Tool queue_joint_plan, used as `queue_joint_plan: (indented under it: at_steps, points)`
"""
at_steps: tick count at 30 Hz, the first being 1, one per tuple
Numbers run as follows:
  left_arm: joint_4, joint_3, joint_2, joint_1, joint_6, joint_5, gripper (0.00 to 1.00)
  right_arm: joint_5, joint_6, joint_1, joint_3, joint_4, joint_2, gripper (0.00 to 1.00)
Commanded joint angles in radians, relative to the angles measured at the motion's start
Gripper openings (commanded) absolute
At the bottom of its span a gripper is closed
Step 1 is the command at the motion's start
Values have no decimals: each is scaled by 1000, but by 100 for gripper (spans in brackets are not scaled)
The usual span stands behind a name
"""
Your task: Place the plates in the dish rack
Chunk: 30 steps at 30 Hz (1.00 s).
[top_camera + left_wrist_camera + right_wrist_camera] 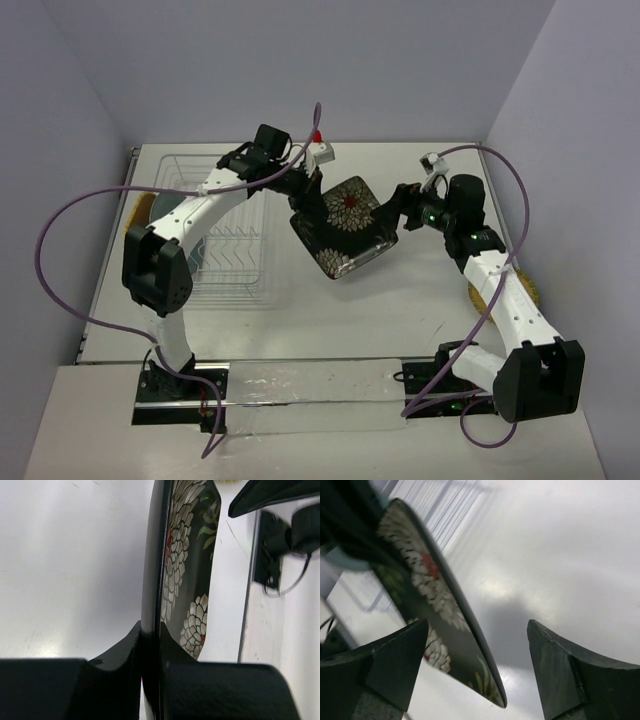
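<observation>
The black square plate with a floral pattern (pixel 347 226) hangs tilted above the table's middle. My left gripper (pixel 306 203) is shut on its left rim; in the left wrist view the rim (pixel 151 555) runs straight down between the pinching fingers (pixel 125 645). My right gripper (pixel 398 212) stands open around the plate's right corner (pixel 440 605), and its right finger (pixel 555 665) is well clear of the plate. The white wire dish rack (pixel 222 262) stands at the left. A woven tan plate (pixel 497 292) lies under my right forearm.
A yellow-tan round plate (pixel 139 212) shows at the rack's left side, partly hidden by my left arm. A teal-grey sliver (pixel 196 256) shows in the rack behind that arm. Walls close in behind and on both sides. Purple cables loop over both arms.
</observation>
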Motion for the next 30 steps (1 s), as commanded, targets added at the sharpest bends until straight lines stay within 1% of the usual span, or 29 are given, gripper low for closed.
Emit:
queue_joint_plan:
  at_steps: [1, 3, 5, 6, 8, 10, 13, 15, 17, 19, 20, 23, 25, 29, 30]
  points:
    - [262, 4, -179, 6, -243, -72, 0, 214, 50, -18, 80, 19, -55, 90]
    - [311, 1, -203, 5, -336, -153, 0, 289, 75, -29, 94, 20, -82, 92]
    - [308, 31, -208, 6, -360, -206, 0, 338, 92, -36, 97, 21, -95, 93]
    - [298, 55, -204, 6, -377, -309, 0, 373, 103, -44, 98, 21, -112, 94]
    - [275, 85, -197, 6, -415, -428, 0, 412, 98, -50, 86, 26, -149, 97]
    - [295, 82, -202, 6, -428, -524, 0, 455, 102, -55, 71, 38, -169, 99]
    - [351, 44, -226, 6, -465, -651, 0, 480, 127, -74, 30, 97, -201, 100]
    - [346, 39, -237, 4, -477, -756, 0, 469, 151, -90, 14, 118, -209, 100]
    - [321, 35, -259, 4, -471, -811, 0, 468, 167, -129, 0, 119, -218, 100]
    - [306, 20, -293, 4, -468, -900, 0, 447, 194, -162, -24, 169, -225, 100]
    - [288, 11, -319, 4, -465, -971, 0, 416, 206, -181, -37, 190, -221, 100]
    - [214, 12, -352, 3, -446, -1106, 0, 386, 228, -200, -50, 215, -199, 100]
    - [126, 38, -367, 3, -455, -1317, 0, 371, 226, -205, -57, 225, -175, 100]
    - [0, 32, -396, 3, -493, -1496, 0, 358, 222, -216, -68, 240, -133, 100]
    - [-45, 15, -412, 4, -516, -1562, 0, 338, 226, -222, -66, 246, -107, 100]
